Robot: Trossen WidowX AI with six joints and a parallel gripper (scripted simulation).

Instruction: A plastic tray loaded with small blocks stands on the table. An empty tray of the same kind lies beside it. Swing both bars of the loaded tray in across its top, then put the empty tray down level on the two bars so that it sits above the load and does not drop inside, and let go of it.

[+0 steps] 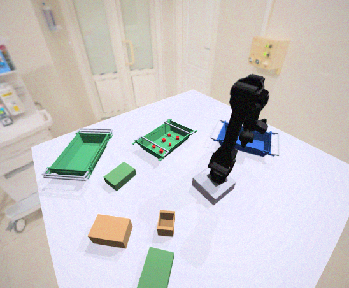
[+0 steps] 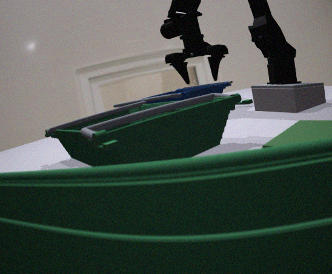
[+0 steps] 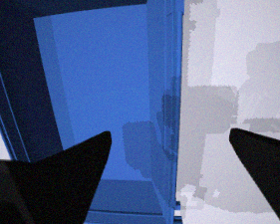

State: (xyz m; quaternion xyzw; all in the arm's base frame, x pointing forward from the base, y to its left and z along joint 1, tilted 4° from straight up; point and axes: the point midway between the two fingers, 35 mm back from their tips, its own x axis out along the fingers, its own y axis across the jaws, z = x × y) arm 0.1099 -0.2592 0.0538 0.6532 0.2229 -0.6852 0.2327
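Note:
The loaded green tray [image 1: 148, 152] [image 2: 165, 133] holds several small red blocks [image 1: 163, 140]. Its two wire bars both lie in across its top, the near bar [image 1: 155, 146] and the far bar [image 1: 178, 128]. An empty blue tray [image 1: 260, 146] [image 2: 202, 88] [image 3: 100, 74] stands to the right, its bars out beyond its ends. My gripper [image 1: 254, 139] [image 2: 202, 82] [image 3: 169, 135] is open and empty above the blue tray. In the wrist view one long wall of that tray runs between the fingertips, lower down. The arm hides part of the blue tray in the top view.
A bigger-looking empty green tray [image 1: 83, 153] [image 2: 165, 206] stands at the left, its bars out at its ends. A green block [image 1: 120, 175] lies between it and the robot base [image 1: 213, 188] [image 2: 286, 98]. An orange block [image 1: 110, 229], a small open box [image 1: 166, 221] and another green block [image 1: 157, 267] are nearer.

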